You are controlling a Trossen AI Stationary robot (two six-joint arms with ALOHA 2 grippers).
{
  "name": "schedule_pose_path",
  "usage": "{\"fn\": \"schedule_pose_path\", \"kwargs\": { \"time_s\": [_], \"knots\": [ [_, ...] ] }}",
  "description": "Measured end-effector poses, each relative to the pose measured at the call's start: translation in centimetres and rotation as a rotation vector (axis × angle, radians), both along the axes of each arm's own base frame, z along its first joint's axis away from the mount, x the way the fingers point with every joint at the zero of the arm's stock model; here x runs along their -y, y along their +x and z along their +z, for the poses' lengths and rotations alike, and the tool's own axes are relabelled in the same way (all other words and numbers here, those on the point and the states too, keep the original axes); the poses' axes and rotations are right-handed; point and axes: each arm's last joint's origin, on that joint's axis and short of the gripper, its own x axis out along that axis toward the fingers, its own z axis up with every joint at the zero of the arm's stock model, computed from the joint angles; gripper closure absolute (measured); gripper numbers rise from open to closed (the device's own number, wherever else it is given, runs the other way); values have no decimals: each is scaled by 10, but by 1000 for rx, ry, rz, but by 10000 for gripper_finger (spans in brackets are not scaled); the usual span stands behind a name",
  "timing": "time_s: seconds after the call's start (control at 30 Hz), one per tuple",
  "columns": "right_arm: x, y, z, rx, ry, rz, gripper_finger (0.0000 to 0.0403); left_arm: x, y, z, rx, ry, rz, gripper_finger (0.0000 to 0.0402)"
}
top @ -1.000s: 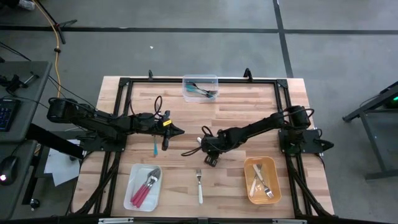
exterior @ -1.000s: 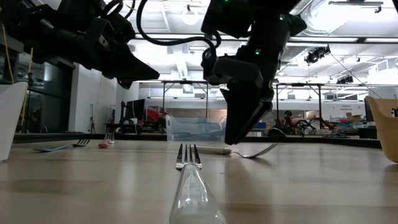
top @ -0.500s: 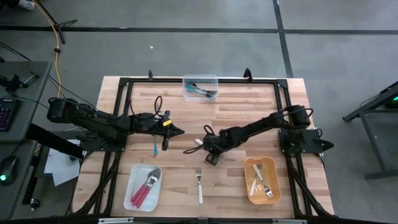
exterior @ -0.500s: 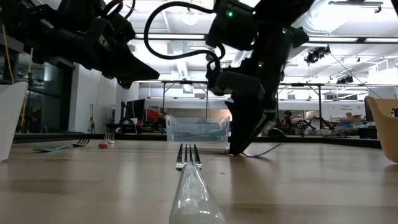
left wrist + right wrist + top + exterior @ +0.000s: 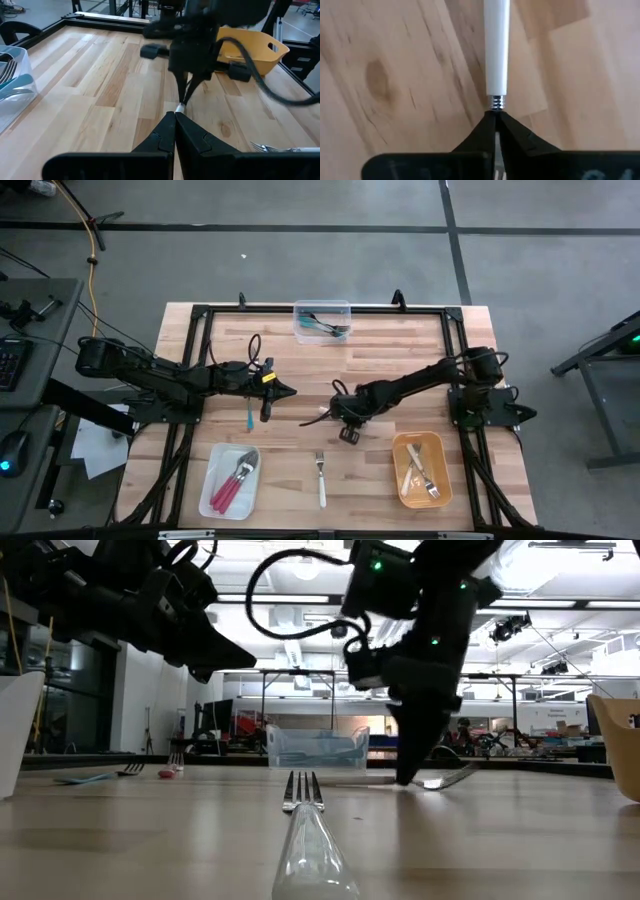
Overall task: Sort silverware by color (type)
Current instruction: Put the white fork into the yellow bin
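My right gripper (image 5: 494, 117) is pinching a white-handled fork (image 5: 496, 45) at mid-table. My left gripper (image 5: 174, 120) is hovering, fingers closed and empty.

Light wooden table (image 5: 380, 350) of butcher-block planks, edged by a black metal frame (image 5: 200, 315). Directly on it: a clear plastic bin (image 5: 322, 321) at the far edge, a white tray (image 5: 231, 482) at the near left, a yellow bin (image 5: 421, 470) at the near right. Loose on the boards: a white-handled fork (image 5: 320, 478) at the near middle, a teal-handled fork (image 5: 248, 416) left of centre, another white-handled fork (image 5: 496, 50) near the centre.
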Motion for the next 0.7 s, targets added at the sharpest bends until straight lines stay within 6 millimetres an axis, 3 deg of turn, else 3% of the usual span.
{"fn": "schedule_pose_path", "kwargs": {
  "time_s": [0.3,0.7],
  "knots": [
    [-15,-13,34,57,-57,13,403,0,0,0,1,0,0,401],
    [-41,-35,56,56,-43,-6,403,0,0,0,0,0,0,401]
  ]
}}
